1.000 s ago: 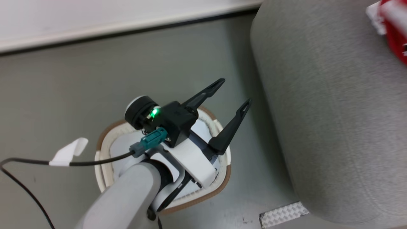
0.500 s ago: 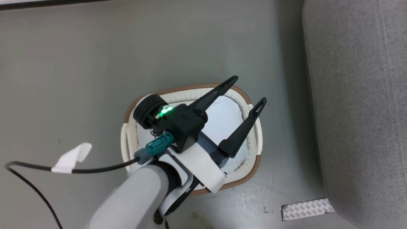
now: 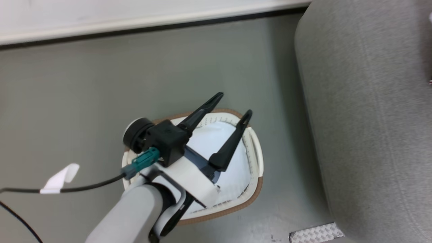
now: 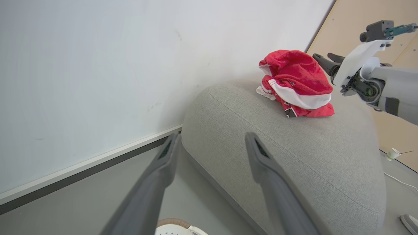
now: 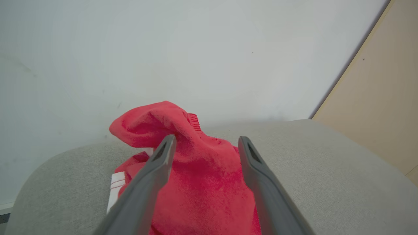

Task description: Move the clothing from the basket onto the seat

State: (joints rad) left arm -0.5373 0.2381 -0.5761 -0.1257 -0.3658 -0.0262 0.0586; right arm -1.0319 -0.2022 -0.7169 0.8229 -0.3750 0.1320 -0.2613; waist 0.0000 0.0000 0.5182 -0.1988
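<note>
The clothing (image 4: pixel 294 81) is a red heap with white trim lying on top of the grey seat (image 4: pixel 294 150), close to the wall. In the right wrist view my right gripper (image 5: pixel 206 139) stands open, its fingers to either side of the near part of the clothing (image 5: pixel 202 182) on the seat (image 5: pixel 326 169). The left wrist view shows the right gripper (image 4: pixel 321 58) just right of the heap. My left gripper (image 3: pixel 233 104) hangs open above the basket (image 3: pixel 255 189), whose white bottom shows bare. The seat (image 3: pixel 364 118) rises right of the basket. Nothing sits between the left gripper's (image 4: pixel 211 137) fingers.
A white wall with a dark baseboard (image 3: pixel 135 28) runs behind the grey floor. A black cable with a white tag (image 3: pixel 59 177) trails at the left. A strip of patterned tape (image 3: pixel 315 233) lies by the seat's foot. A tan panel (image 4: pixel 375 19) and a small cup (image 4: pixel 393 153) stand beyond the seat.
The head camera has swung about, so the basket and seat sit differently in the picture. My left gripper stays open over the basket. My right gripper has gone from shut to open.
</note>
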